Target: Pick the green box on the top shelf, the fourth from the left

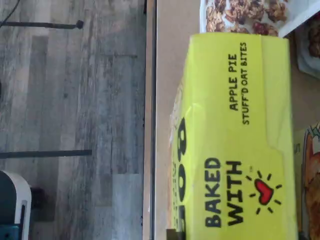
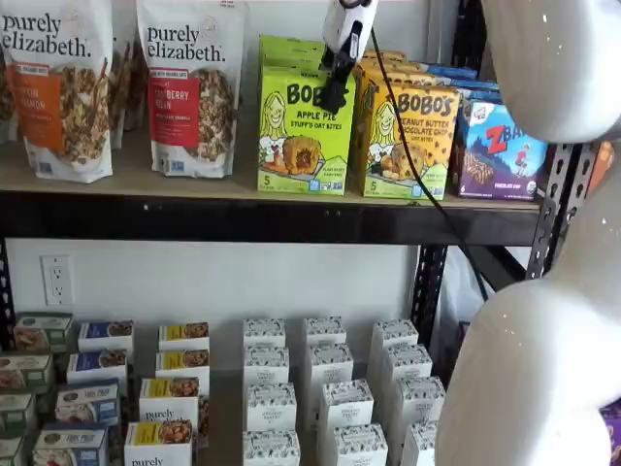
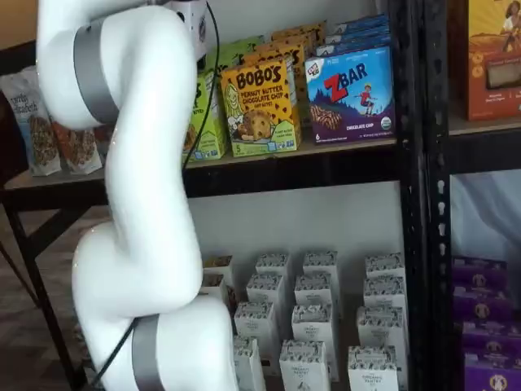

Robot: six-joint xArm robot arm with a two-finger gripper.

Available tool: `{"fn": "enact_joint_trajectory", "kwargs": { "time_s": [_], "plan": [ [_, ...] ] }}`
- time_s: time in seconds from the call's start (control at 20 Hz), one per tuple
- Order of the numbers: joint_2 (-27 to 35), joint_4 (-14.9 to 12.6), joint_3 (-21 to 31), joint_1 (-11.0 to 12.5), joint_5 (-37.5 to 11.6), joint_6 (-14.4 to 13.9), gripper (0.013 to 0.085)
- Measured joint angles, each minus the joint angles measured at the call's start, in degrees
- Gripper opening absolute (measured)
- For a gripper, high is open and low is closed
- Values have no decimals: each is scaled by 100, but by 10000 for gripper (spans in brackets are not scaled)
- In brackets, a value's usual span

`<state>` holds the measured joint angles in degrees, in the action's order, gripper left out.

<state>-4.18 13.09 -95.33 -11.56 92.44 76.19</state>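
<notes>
Grey plank flooring lies beyond the shelf's front edge in my wrist view.

My hand (image 2: 335, 95) hangs in front of the green box's (image 2: 305, 131) upper right corner; whether its fingers are spread I cannot tell. That box stands upright on the top shelf (image 2: 233, 184), between a granola bag (image 2: 190, 85) and the orange Bobo's box (image 2: 406, 141).

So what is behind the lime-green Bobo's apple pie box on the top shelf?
Behind the lime-green Bobo's apple pie carton, a second lime-green carton of the same kind stands on the tan top shelf. Only its top shows; anything further back is covered. The black-fingered gripper hangs in front.
</notes>
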Motion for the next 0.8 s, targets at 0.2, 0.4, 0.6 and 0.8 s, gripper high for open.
{"fn": "enact_joint_trajectory", "kwargs": {
  "time_s": [0.2, 0.4, 0.6, 0.8],
  "plan": [
    [-12, 19, 17, 7, -19, 5, 410],
    [-18, 6, 28, 6, -26, 7, 410],
    [-29, 0, 45, 4, -41, 8, 410],
    [-31, 7, 51, 5, -40, 8, 410]
  ]
}}
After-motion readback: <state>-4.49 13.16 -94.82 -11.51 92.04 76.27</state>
